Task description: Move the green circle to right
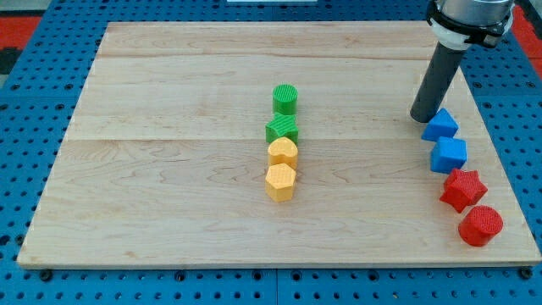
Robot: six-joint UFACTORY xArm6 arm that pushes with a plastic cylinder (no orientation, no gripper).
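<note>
Camera view: my tip (423,117) rests on the wooden board (169,212) near its right edge, just left of a blue block (440,125).

The rod, which has no jaws and holds nothing, leans slightly toward the view's top right. Below the tip a blue cube (449,155), a red star (462,190) and a red cylinder (481,225) hug the right edge. The green circle (285,98) heads the central column above a green block (283,130), a yellow block (283,152) and a yellow hexagon (280,181), with bare wood between it and my tip.

no readable text, labels or numbers anywhere
</note>
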